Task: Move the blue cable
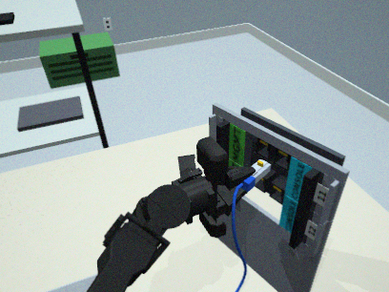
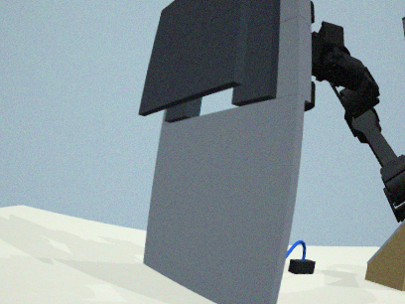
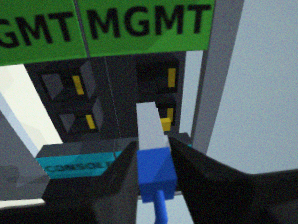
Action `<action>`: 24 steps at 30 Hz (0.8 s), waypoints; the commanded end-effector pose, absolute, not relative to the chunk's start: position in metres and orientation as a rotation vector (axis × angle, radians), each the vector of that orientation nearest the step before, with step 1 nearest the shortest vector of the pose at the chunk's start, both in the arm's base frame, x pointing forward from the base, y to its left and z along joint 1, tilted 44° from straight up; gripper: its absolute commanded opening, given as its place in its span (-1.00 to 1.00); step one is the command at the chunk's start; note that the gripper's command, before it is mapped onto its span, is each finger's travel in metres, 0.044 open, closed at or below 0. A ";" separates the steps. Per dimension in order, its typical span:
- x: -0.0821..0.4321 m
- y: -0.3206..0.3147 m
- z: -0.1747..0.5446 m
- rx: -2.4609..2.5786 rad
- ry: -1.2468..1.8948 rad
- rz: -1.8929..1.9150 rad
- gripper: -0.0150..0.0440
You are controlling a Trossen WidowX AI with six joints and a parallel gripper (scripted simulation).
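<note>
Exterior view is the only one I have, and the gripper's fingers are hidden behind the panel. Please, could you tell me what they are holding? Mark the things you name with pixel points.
Observer: The gripper [image 1: 245, 183] [image 3: 152, 144] is closed on the plug [image 1: 259, 173] [image 3: 149, 125], which has a blue rear part.

Operator: Thank you. Is there some yellow detail on this plug, and at which side, please?

Observer: Yes, a small yellow piece [image 1: 260, 163] [image 3: 165, 124]; in the wrist view it shows at the right edge of the pale front part.

Top and wrist views share the ports.
</note>
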State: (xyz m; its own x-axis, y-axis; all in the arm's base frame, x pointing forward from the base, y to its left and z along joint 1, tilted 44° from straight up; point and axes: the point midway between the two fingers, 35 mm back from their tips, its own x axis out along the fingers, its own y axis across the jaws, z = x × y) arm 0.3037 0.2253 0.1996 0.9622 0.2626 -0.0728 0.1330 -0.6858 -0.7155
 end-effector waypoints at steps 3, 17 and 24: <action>0.299 0.226 0.203 -2.320 -0.286 0.207 -0.49; 0.291 0.227 0.201 -2.320 -0.285 0.207 -0.49; 0.287 0.227 0.200 -2.320 -0.285 0.207 -0.49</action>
